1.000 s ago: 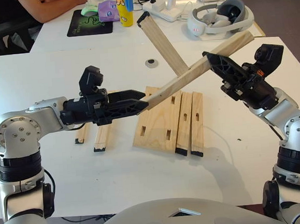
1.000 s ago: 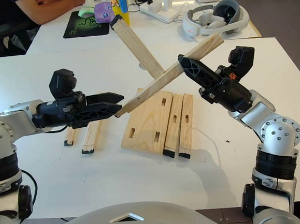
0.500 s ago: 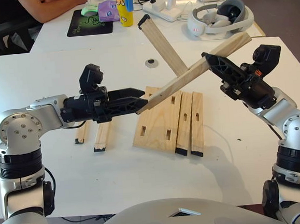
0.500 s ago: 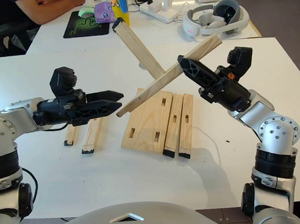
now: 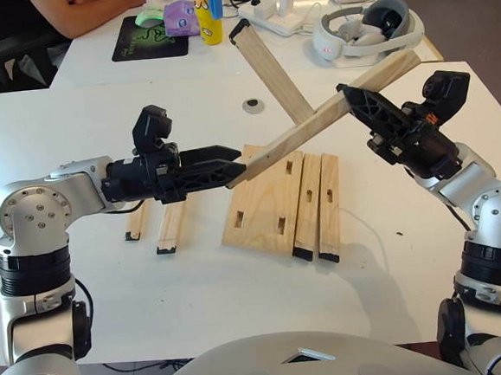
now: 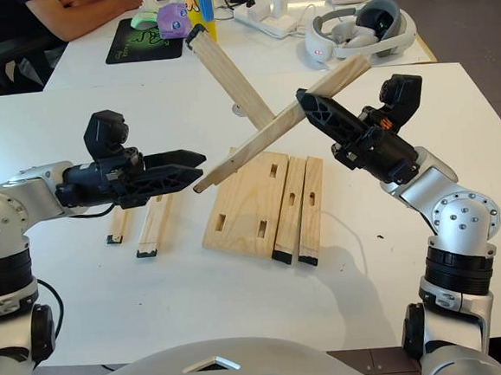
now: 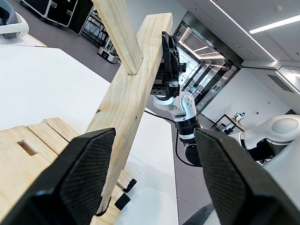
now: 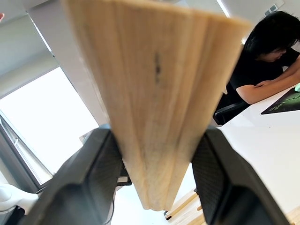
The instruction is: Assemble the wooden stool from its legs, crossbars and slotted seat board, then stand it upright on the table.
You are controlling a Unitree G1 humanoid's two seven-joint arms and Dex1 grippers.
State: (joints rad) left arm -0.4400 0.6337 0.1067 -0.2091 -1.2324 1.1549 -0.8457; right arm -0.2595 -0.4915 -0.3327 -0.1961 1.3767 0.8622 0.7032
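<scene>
The left gripper's [image 5: 238, 162] fingers [image 7: 89, 178] are spread apart, broad black pads with a fine pebbled surface. They are close to the low end of a long beam [image 5: 298, 136] without clenching it, and the wood runs closer to one pad than to the other. Behind them the left forearm stretches level from the left edge of the head view toward the centre, elbow bent. The right gripper [image 5: 349, 94] is clamped on the same beam near its high end, its long black fingers [image 8: 101, 183] pressed to both sides of the pale wood. That wrist tilts toward the upper left, and the forearm climbs from the lower right of the frame. The beam is square-cut light timber with straight grain, held above the table [image 5: 111, 294] on a slant from upper right down to the centre. A second bar [image 5: 267, 69] is seated in a slot in it and sticks up toward the top of the frame, ending in a black cap. Below, at the centre, lies the slotted seat board [image 5: 264, 199], flat, wide and pale, with rectangular cut-outs. Two narrower slotted pieces [image 5: 317, 204] with black ends lie against its right side. Two more wooden pieces [image 5: 171, 228] lie under the left arm, left of centre.
</scene>
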